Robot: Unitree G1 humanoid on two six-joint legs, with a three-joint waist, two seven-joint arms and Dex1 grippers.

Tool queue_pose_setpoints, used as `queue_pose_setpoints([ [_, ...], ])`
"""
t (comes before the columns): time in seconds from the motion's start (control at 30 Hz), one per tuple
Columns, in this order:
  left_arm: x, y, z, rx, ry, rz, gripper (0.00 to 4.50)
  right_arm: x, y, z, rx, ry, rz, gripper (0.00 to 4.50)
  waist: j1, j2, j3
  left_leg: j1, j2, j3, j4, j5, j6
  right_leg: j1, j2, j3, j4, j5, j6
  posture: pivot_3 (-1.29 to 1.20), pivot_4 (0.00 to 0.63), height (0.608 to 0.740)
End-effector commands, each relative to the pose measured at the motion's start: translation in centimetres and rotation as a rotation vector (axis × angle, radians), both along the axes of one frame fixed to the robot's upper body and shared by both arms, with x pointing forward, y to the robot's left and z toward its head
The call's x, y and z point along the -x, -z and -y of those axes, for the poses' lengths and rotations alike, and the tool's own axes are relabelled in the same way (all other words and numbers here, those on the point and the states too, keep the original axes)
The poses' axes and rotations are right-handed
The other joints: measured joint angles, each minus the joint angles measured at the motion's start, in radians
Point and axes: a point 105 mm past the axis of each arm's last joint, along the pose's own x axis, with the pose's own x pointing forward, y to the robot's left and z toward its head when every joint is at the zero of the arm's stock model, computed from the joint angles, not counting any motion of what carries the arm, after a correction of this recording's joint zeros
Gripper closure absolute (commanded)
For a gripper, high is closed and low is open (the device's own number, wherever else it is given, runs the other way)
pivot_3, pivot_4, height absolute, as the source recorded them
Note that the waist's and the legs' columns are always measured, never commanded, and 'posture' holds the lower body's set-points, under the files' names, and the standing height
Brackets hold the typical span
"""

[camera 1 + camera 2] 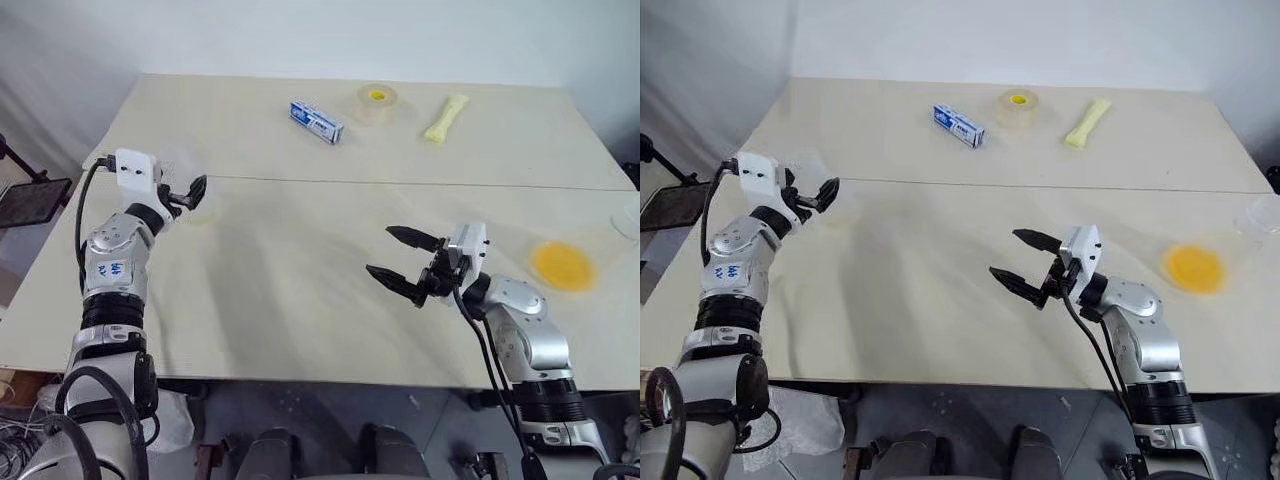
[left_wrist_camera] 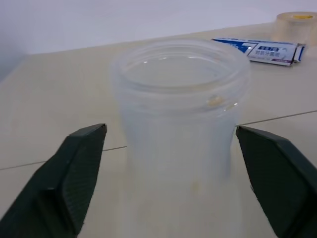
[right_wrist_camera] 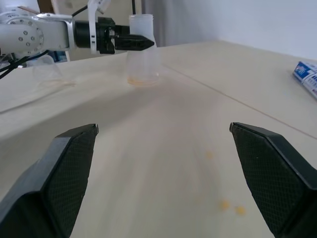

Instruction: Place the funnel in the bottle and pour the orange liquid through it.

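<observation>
Bottle (image 2: 181, 129) stands upright on the worktop (image 1: 300, 270), toward its left side, directly ahead of the left gripper (image 1: 190, 192). In the left wrist view the bottle's round mouth and upper body sit between the two black fingers (image 2: 64, 178); a gap shows on each side, no contact visible. Fingers set wide, either side of the bottle but not closed on it. Bottle's base is cut off in that view. In the head views the bottle is nearly colourless against the pale worktop and hard to make out beside the fingertips.

In the right wrist view the bottle (image 3: 142, 52) appears at a distance with the left gripper's fingers (image 3: 130, 41) across its upper part; a faint orange tint shows at its foot. Whether the fingers touch it from this angle: cannot tell.

Right gripper (image 1: 402, 260) hovers over the middle-right of the worktop, fingers spread wide, holding nothing, well apart from the bottle.

Orange liquid (image 1: 563, 266) lies in the bottom of a clear vessel near the right edge of the worktop, to the right of the right gripper. The vessel's rim at the right edge is cut off by the frame.

Far side of worktop: blue-and-white box (image 1: 316, 121), tape roll (image 1: 377, 101), pale yellow packet (image 1: 446, 118). A few small orange drops (image 3: 229, 205) lie on the surface near the right fingers.
</observation>
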Motion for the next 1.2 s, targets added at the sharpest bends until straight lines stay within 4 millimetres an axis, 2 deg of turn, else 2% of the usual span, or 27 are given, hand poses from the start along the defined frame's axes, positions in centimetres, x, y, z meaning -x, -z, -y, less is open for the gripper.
queue_pose_setpoints([
  [0.03,-0.2,-1.7,0.4,-0.004,0.023,0.057,1.45,0.3,-1.8,-0.2,-0.013,0.004,0.060,0.00,0.000,0.000,0.000,-0.001,0.000,0.000,0.000,0.000,0.000,-0.002,0.000,0.000,0.001,0.000,0.000,0.00,0.150,0.740],
  [0.07,-0.2,-1.8,0.4,-0.005,0.029,0.057,1.73,0.3,-1.9,-0.2,-0.013,0.007,0.059,0.00,-0.002,0.000,0.000,-0.002,0.000,0.000,0.001,0.000,0.000,-0.003,0.000,0.000,0.003,0.000,0.000,0.00,0.150,0.740],
  [0.23,0.3,-3.1,1.8,-0.018,0.107,0.088,1.77,0.3,-2.2,0.2,-0.014,0.030,0.064,0.00,-0.004,-0.002,0.001,-0.002,0.000,0.000,0.001,0.000,0.000,-0.004,0.000,0.000,0.006,0.000,0.000,0.00,0.150,0.740],
  [0.3,0.8,-4.9,4.2,0.005,0.220,0.139,1.78,0.4,-2.3,0.5,-0.009,0.037,0.065,0.00,-0.004,-0.002,0.001,-0.003,0.000,0.000,0.002,0.000,0.000,-0.004,0.000,0.000,0.006,0.000,0.000,0.00,0.150,0.740],
  [0.37,1.5,-5.8,5.9,0.017,0.306,0.162,1.78,0.5,-2.4,0.8,-0.001,0.038,0.065,0.00,-0.004,-0.002,0.001,-0.010,0.000,-0.001,0.007,0.000,0.000,-0.006,0.000,-0.001,0.007,0.000,0.000,0.00,0.150,0.740],
  [0.47,3.2,-6.5,10.5,0.036,0.516,0.152,1.78,0.8,-2.6,1.9,0.037,0.051,0.068,0.00,0.000,-0.002,0.001,-0.012,0.000,-0.004,0.012,0.000,0.000,-0.006,0.000,-0.001,0.009,0.000,0.000,0.00,0.150,0.740],
  [0.57,4.4,-6.6,13.9,0.041,0.656,0.134,1.78,0.9,-2.7,3.1,0.059,0.083,0.075,0.00,0.006,-0.003,0.001,-0.013,-0.001,-0.004,0.012,0.000,0.000,-0.006,-0.001,-0.001,0.009,0.000,0.000,0.00,0.150,0.740],
  [0.67,5.6,-6.4,17.7,0.020,0.804,0.140,1.78,1.4,-2.7,4.3,0.070,0.130,0.076,0.00,0.007,-0.003,0.002,-0.013,0.000,-0.004,0.013,0.000,0.000,-0.006,0.000,-0.001,0.009,0.000,0.000,0.00,0.150,0.740],
  [0.77,6.8,-6.4,20.3,0.023,0.932,0.196,1.78,2.0,-2.4,5.4,0.081,0.173,0.069,0.00,0.008,-0.003,0.002,-0.012,0.000,-0.002,0.013,0.000,0.000,-0.006,0.000,0.000,0.008,0.000,0.000,0.00,0.150,0.740],
  [0.87,6.5,-5.0,22.7,0.036,0.972,0.137,1.78,2.9,-1.9,6.2,0.095,0.217,0.055,0.00,0.009,-0.003,0.002,-0.013,0.000,0.001,0.013,0.000,0.000,-0.006,0.000,-0.001,0.007,0.000,0.000,0.00,0.150,0.740],
  [1.03,6.9,-2.5,25.5,-0.015,1.046,0.044,1.78,3.9,-1.5,7.0,0.098,0.272,0.047,0.00,0.010,-0.003,0.002,-0.012,0.000,0.005,0.013,0.000,0.000,-0.005,0.000,0.000,0.006,0.000,0.000,0.00,0.150,0.740],
  [1.2,7.4,-0.6,27.4,-0.082,1.097,-0.013,1.78,4.7,-1.3,7.2,0.098,0.310,0.045,0.00,0.013,-0.003,0.002,-0.013,0.000,0.005,0.013,0.000,0.000,-0.005,0.000,0.000,0.005,0.000,0.000,0.00,0.150,0.740],
])
